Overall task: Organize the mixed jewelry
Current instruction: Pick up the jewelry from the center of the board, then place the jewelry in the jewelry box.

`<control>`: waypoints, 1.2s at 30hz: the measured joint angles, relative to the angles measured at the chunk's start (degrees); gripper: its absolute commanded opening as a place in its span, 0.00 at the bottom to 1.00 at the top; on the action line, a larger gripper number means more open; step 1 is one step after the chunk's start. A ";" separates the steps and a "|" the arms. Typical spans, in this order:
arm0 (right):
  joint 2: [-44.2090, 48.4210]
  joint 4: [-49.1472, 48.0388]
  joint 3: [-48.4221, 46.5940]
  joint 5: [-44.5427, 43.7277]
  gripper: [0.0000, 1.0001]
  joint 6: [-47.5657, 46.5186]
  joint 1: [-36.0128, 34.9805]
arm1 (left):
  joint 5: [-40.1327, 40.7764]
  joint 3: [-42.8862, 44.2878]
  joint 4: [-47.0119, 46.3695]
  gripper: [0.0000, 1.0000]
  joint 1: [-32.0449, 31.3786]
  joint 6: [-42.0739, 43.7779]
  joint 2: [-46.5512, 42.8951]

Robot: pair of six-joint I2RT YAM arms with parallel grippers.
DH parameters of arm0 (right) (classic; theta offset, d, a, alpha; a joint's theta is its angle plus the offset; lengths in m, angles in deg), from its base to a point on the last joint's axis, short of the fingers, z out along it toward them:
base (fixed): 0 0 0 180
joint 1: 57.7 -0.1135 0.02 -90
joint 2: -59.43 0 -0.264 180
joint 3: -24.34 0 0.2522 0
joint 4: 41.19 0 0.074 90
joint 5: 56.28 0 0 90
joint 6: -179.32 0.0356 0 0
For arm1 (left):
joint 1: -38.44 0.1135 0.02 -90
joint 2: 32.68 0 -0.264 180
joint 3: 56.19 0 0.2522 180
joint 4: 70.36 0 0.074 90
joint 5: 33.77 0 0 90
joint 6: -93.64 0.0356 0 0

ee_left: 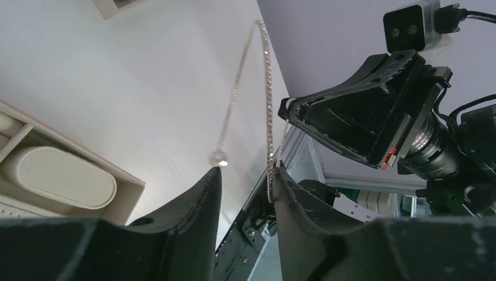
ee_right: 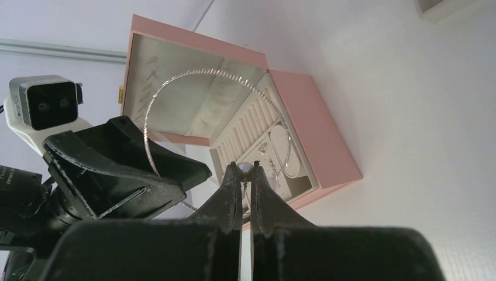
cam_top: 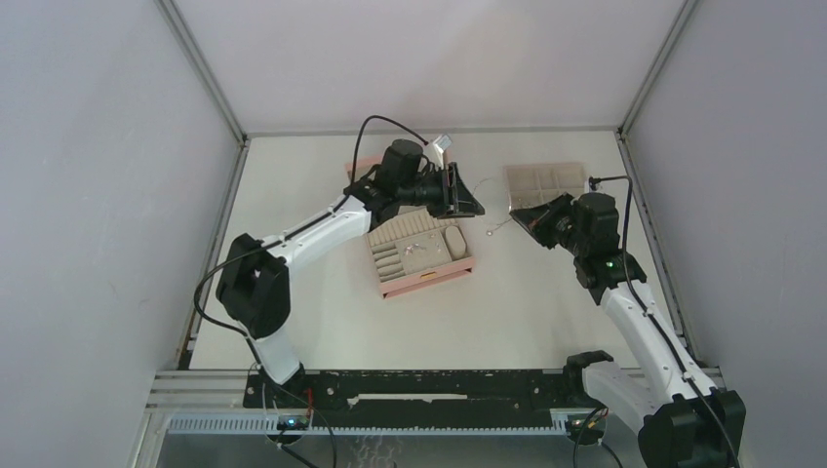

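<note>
A thin silver chain necklace (cam_top: 508, 195) hangs in a loop between my two grippers, above the table. My right gripper (ee_right: 246, 170) is shut on a small bead at one end of the chain (ee_right: 193, 73). In the left wrist view the chain (ee_left: 268, 88) runs down the inner face of one finger of my left gripper (ee_left: 248, 172), whose jaws stand apart. A second bead (ee_left: 219, 158) sits by the other fingertip. The open pink box (cam_top: 429, 273) lies below my left gripper (cam_top: 473, 203), with tiny silver pieces (ee_right: 270, 153) in its beige lining.
A flat beige compartment tray (cam_top: 546, 180) lies at the back right, just behind my right gripper (cam_top: 522, 216). The pink box's lid (ee_right: 187, 99) stands open. Grey walls enclose the table on three sides.
</note>
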 measured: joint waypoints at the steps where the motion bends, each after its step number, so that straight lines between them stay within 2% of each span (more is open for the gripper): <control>1: 0.00 -0.07 0.00 0.13 0.00 0.00 0.00 | -0.13 0.00 -0.28 0.32 -0.02 -0.46 0.20; 10: 0.00 -0.33 0.70 0.61 0.02 -0.02 0.00 | -1.40 0.00 -3.32 0.01 -0.07 -3.02 0.74; 14: -0.04 -0.57 1.49 1.68 0.55 0.00 0.02 | -1.53 0.00 -3.58 0.00 -0.07 -3.10 0.79; 16: -0.07 -0.70 1.60 2.16 0.70 0.50 0.02 | -1.62 0.22 -3.13 0.00 -0.04 -2.12 0.79; 18: 0.04 -0.76 1.64 2.58 0.76 0.17 0.17 | -1.90 0.66 -1.81 0.00 0.07 -0.04 0.76; 23: 3.04 0.55 1.73 3.78 0.80 -0.83 2.62 | -3.21 0.79 2.95 0.00 1.18 8.37 -0.92; 28: 7.23 2.10 1.73 4.48 0.80 -2.91 5.64 | -3.08 -0.20 5.64 0.00 4.09 18.51 -6.40; 36: 8.55 4.50 1.66 4.46 0.81 -5.55 9.35 | -1.16 -9.07 3.04 0.00 7.65 34.32 -19.17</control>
